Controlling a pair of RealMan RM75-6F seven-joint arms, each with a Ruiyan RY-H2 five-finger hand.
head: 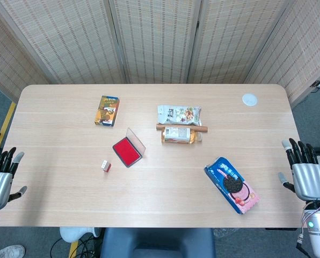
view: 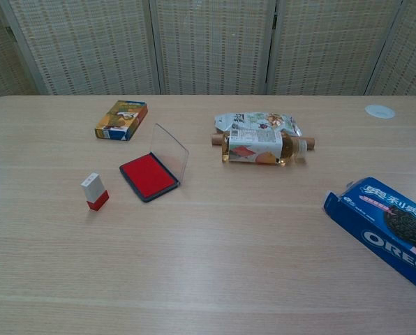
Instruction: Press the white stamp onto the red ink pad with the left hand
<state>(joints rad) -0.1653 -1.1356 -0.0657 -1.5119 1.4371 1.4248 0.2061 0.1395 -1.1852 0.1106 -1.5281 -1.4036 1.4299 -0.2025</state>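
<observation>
The white stamp [head: 106,166] [view: 94,191], with a red base, stands upright on the table, just left of the red ink pad [head: 127,151] [view: 148,176]. The pad lies open, its clear lid [view: 171,153] tilted up at its far right side. My left hand [head: 1,176] hovers off the table's left edge, fingers apart and holding nothing, far from the stamp. Off the right edge, my right hand [head: 305,171] is likewise open and empty. Neither hand shows in the chest view.
A small orange box [head: 107,110] [view: 121,119] lies behind the pad. A snack bag [head: 179,114], a drink bottle [head: 178,134] [view: 258,149] and a brown stick lie mid-table. A blue Oreo pack [head: 231,184] [view: 388,227] sits front right, and a white disc [head: 249,99] far right.
</observation>
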